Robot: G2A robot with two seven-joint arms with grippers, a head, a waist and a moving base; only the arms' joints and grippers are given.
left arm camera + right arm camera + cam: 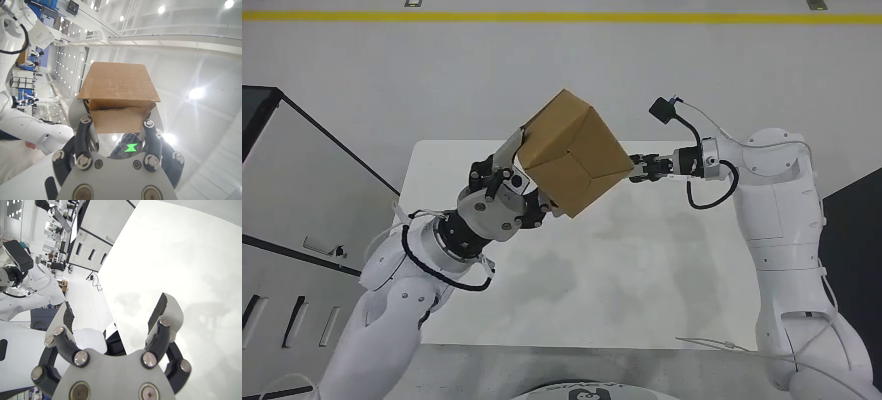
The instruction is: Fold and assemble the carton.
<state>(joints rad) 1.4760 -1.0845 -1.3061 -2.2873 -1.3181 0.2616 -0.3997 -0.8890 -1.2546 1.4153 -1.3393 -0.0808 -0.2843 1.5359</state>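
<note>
I see the left claw [115, 115] clamped on the boxy brown corrugated carton [118, 83], the right claw [116, 306] beside it spread wide, empty.

Carton [572, 150] is up over the table's [642, 290] back-left part, left gripper [117, 121] on its near-left end, right gripper [635, 168] just beside its right corner, cabinet [292, 200] left of the table.

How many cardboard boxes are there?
1. The carton is held up over the table by the left tool. None seems hidden.
</note>
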